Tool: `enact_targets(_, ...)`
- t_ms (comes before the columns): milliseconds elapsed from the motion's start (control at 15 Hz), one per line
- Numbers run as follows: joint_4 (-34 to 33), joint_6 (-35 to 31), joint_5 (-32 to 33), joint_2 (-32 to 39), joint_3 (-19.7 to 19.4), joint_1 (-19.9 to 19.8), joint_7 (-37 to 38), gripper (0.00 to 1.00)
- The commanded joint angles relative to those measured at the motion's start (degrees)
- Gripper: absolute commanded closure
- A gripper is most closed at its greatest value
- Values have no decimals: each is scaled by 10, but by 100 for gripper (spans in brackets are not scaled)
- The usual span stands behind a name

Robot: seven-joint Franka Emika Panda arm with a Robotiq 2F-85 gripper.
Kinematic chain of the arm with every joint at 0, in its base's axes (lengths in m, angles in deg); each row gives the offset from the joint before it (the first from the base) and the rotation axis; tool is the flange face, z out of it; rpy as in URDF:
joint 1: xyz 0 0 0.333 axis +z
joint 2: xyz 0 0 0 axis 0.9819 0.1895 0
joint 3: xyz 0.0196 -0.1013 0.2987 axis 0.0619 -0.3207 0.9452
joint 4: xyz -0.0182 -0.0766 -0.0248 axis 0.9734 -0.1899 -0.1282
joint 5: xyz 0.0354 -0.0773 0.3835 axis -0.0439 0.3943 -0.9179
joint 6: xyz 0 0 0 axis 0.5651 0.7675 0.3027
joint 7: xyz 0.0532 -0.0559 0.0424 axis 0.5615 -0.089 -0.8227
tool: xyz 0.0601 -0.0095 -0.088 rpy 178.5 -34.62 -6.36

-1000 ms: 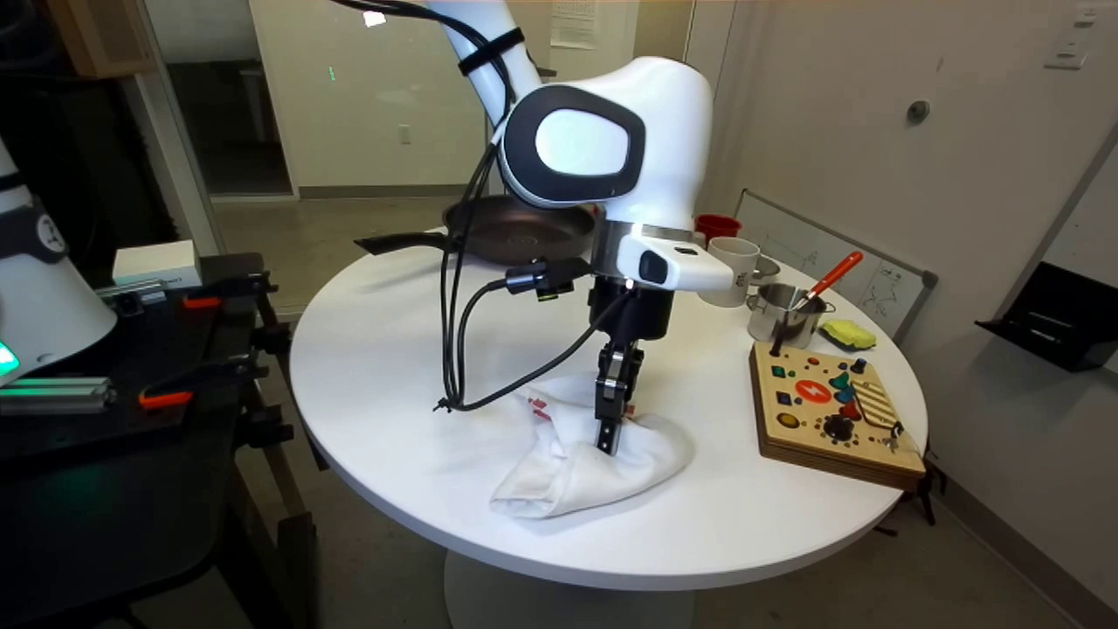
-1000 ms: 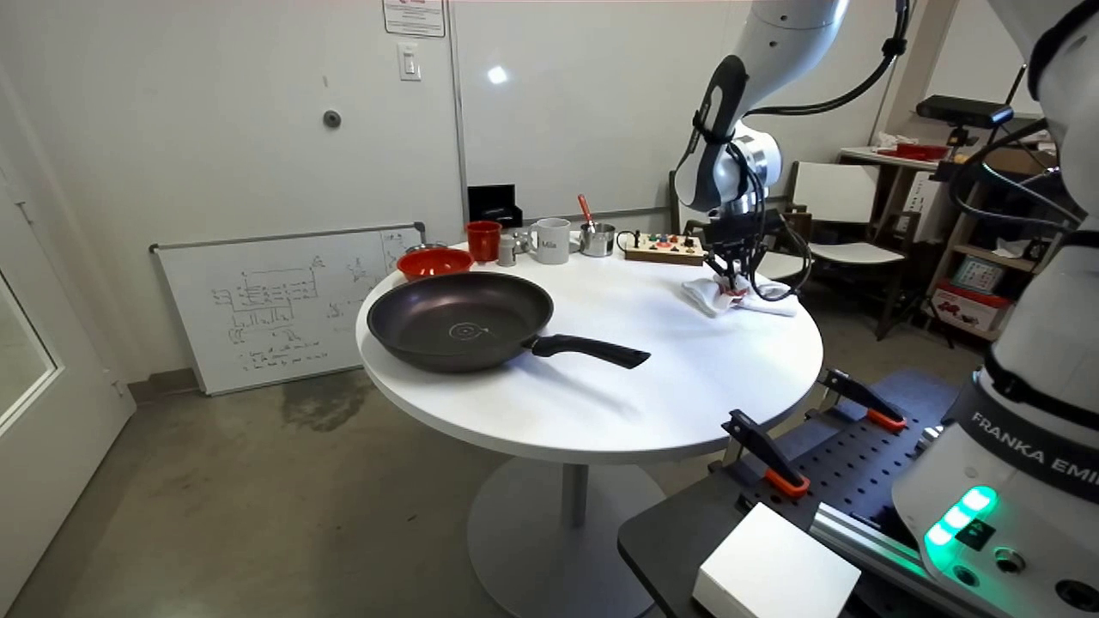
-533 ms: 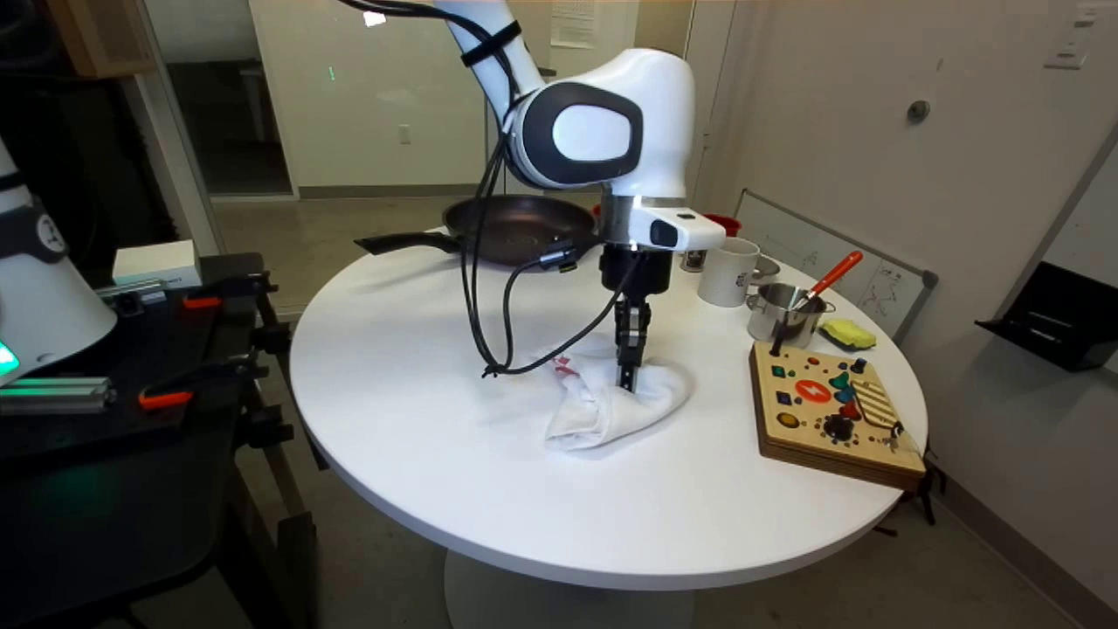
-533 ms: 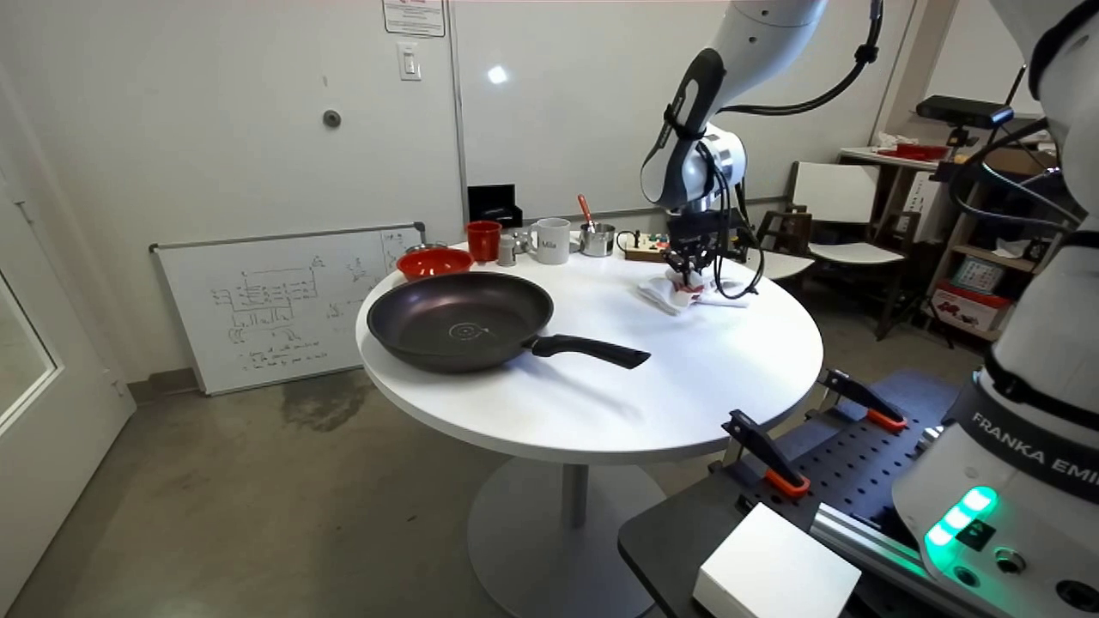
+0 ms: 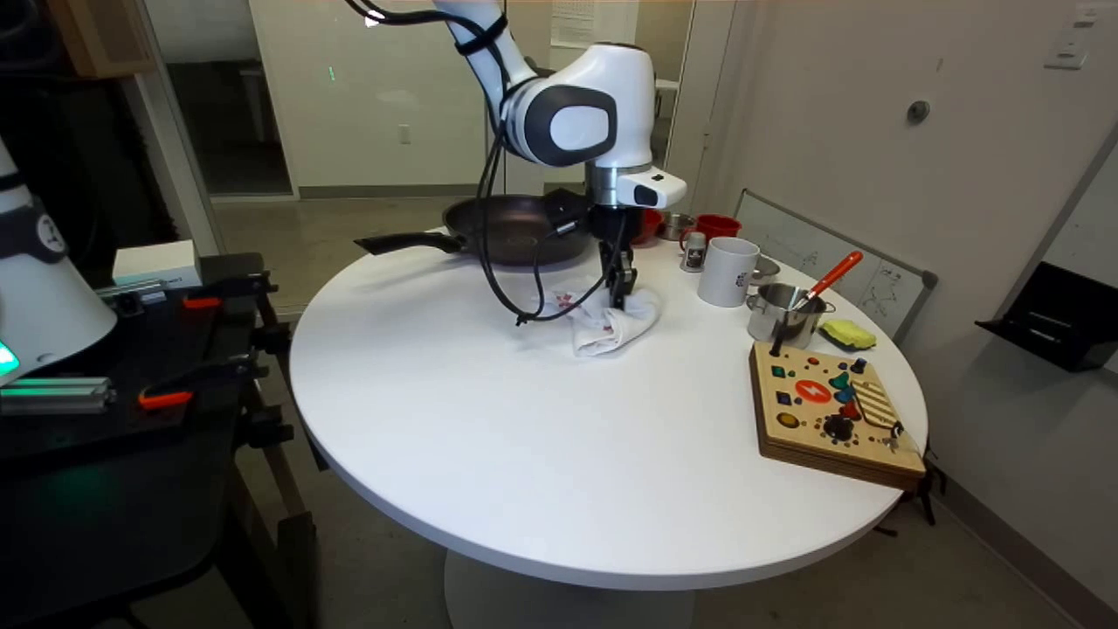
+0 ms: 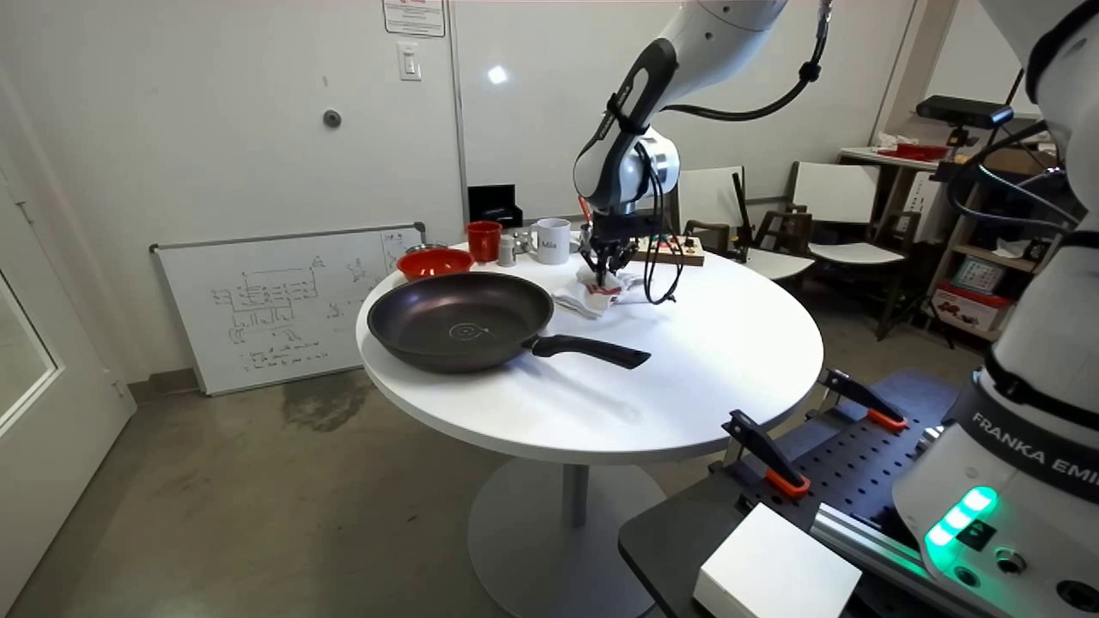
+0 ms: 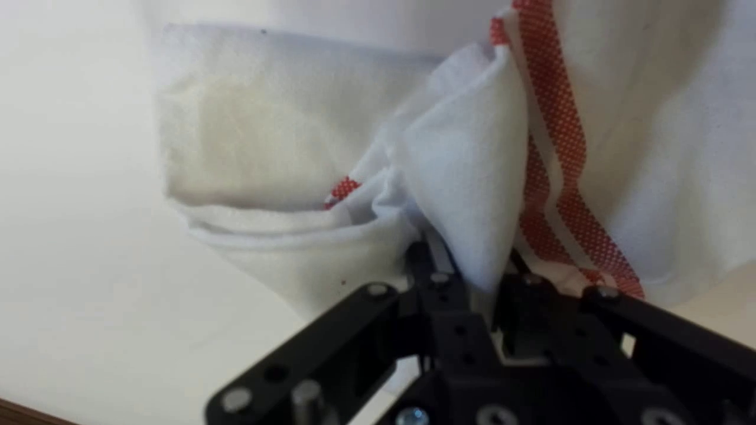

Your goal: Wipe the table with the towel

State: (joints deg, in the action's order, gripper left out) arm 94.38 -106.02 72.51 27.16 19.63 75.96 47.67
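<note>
Well inside table edge point(image 5: 611, 580), towel point(image 7: 466, 159) in gripper point(image 7: 468, 262)

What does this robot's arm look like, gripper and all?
The arm is rounded and white with dark grey panels, black straps and black cables. Its base carries FRANKA lettering and green lights. The gripper is black and jointed, with silver screws.

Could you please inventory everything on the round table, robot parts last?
Frying pan: 1, dark, on table
Towel: 1, white, red-striped, near pan
Bowl: 1, red, near pan
Cup: 1, red, near bowl
Container: 1, grey, near cup
Mug: 1, white, near container
Pot: 1, silver, near mug
Utensil: 1, red-handled, in pot
Vessels: 2, silvery, by bowl, by mug
Sponge-like pad: 1, yellow, near pot
Board: 1, tan, near pad
Gripper: 1, black, clamping towel
Arm: 1, white, above towel
</note>
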Motion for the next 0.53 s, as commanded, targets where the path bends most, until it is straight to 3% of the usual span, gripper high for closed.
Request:
enact_targets(0, -49, -25, -32, 66, 47, 10, -50, 93)
enact_targets(267, -88, -24, -42, 83, 84, 19, -89, 93)
enact_targets(467, -116, -19, -32, 103, 67, 32, -90, 93)
